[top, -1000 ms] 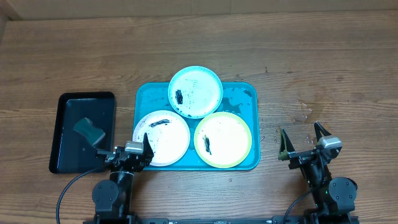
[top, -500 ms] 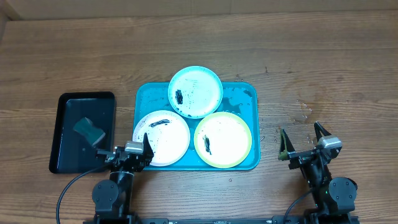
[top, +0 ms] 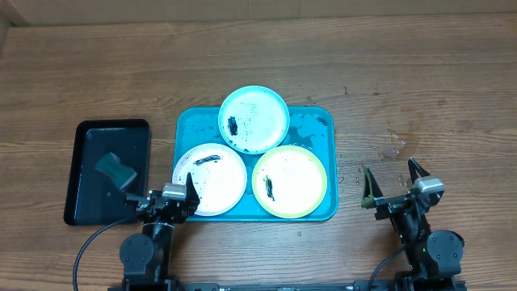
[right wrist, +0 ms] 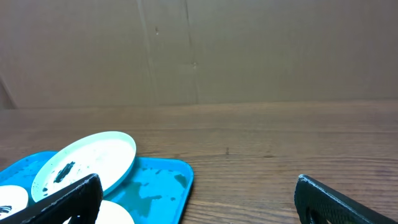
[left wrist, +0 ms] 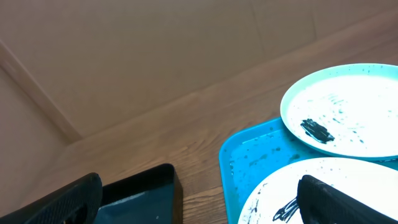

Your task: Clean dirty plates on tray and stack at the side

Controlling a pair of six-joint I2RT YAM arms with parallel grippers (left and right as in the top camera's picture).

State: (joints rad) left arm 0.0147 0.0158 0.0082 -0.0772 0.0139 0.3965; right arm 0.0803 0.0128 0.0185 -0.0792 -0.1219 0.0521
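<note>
Plates (top: 255,139), three, small round plastic, sit on turquoise tray (top: 319,129) mid-table. Light blue plate (top: 254,120) far, speckled. White plate (top: 210,179) near-left. Yellow-green-rimmed plate (top: 290,182) near-right. Each has a black smear. Tray glossy, rounded corners, raised rim, dark blotches at far-right corner. Left gripper (top: 160,192) and right gripper (top: 390,179) both spread wide, at near edge of wooden table (top: 420,73).

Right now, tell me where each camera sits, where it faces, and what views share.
Overhead: above the table, looking straight down at tray, left gripper, right gripper.
Left wrist: low, facing away over the tray's left end; own fingers frame the bottom.
Right wrist: low, facing away across the table; own fingers show.
All share the light blue plate.
</note>
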